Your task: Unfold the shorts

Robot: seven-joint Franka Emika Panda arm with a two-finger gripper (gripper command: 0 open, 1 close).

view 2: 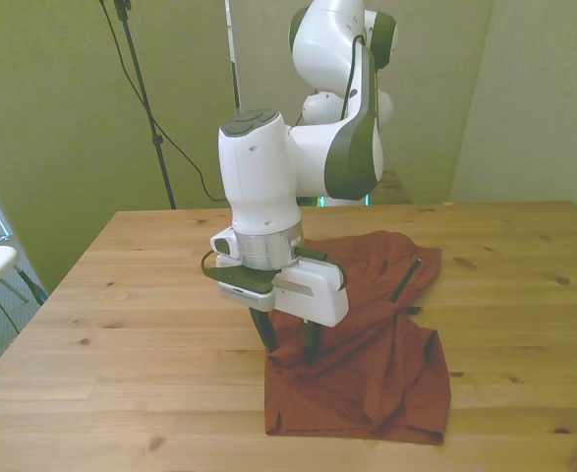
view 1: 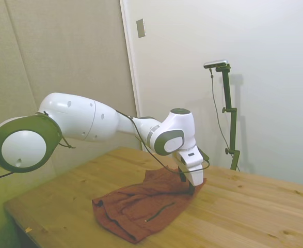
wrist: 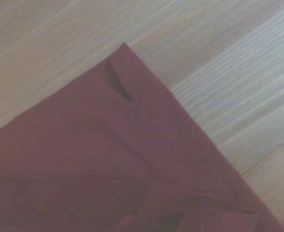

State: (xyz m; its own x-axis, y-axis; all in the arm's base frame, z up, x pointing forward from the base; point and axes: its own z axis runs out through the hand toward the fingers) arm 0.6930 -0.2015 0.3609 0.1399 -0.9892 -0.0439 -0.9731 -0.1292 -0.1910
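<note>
Gripper (view 2: 286, 342) was down at the shorts (view 2: 372, 334), near the edge twd the front view's left. Two dark fingers (view 2: 263, 331) stood a bit apart w/ rust-brown cloth between and around them; whether they'd actually pinched the fabric, couldn't tell. Side view showed the tips at the cloth below the white hand.

Shorts lay rumpled on the wooden table (view 2: 121, 324), roughly mid-table, spreading from under the hand twd the near edge and the front view's right. A dark pocket line (view 2: 404, 279) ran along the far-right part; in side view the same one showed on the near flap (view 1: 159, 211). Wrist view, soft focus, showed one pointed corner of the cloth (wrist: 125, 48) lying flat on bare wood, w/ a small fold beside it.

Progress, as a judgement: early. Cloth looked doubled over, layers stacked, outline lumpy, no clear two-leg shape. Left to do: lift an edge, draw it out, lay flat.
</note>
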